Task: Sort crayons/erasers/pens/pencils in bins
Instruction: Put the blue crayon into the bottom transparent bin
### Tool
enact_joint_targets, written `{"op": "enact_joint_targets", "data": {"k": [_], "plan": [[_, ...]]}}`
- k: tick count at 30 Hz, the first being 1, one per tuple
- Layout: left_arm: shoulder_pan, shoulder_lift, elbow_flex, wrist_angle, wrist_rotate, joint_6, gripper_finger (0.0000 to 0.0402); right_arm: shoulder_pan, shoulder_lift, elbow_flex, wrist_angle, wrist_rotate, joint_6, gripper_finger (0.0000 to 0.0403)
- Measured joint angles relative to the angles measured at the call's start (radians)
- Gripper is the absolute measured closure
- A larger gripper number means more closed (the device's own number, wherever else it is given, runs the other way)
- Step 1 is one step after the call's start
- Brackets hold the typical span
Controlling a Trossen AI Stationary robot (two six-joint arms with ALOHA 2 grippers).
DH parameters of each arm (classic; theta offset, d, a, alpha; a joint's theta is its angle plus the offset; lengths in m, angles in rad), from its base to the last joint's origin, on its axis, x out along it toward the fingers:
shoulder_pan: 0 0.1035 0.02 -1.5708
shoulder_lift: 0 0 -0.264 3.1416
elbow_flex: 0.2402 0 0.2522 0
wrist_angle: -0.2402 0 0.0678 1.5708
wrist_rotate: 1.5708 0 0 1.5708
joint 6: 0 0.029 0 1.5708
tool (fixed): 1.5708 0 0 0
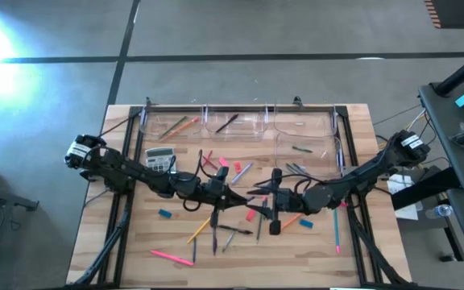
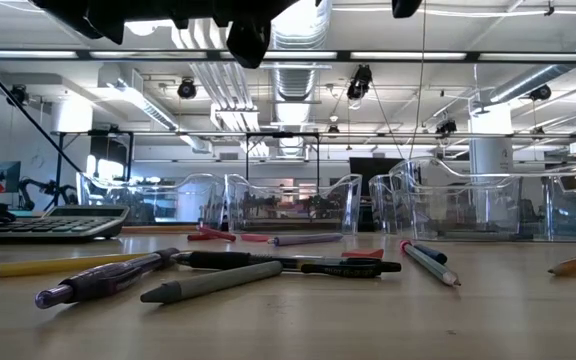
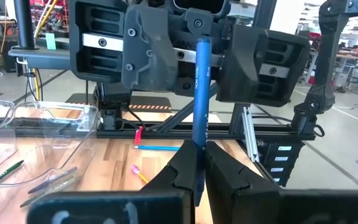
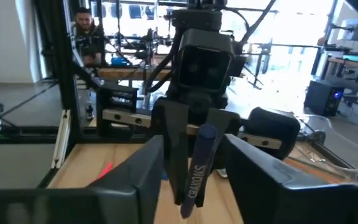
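Passing a blue pencil point(image 3: 201, 93) mid-air over the counter point(image 1: 296, 258): left tool point(image 3: 196, 165) clamped on it, right tool point(image 4: 194, 162) apparently open around it, closing next before left releases

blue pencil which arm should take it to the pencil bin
Probably the left: the left gripper is shut on the blue pencil, and the bin with pencils is on its side. The right gripper is only open around it.
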Motion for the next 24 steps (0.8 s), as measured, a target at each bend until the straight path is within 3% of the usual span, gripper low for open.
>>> {"op": "enact_joint_targets", "data": {"k": [10, 15, 20, 24], "plan": [[-0.001, 0.0, -0.002, -0.002, 0.007, 0.002, 0.0401, -0.008, -0.002, 0.001, -0.05, -0.067, 0.028, 0.0381], [0.0, 0.0, -0.004, 0.004, 0.005, -0.001, 0.0385, -0.008, -0.006, 0.001, -0.05, -0.068, 0.046, 0.0381], [0.0, -0.004, -0.01, -0.032, -0.035, -0.002, 0.0317, -0.007, -0.032, 0.004, -0.119, -0.067, 0.046, 0.0381], [0.002, -0.033, -0.018, -0.104, -0.117, 0.0, 0.0266, -0.009, -0.095, 0.034, -0.313, -0.002, 0.082, 0.0381]]}}
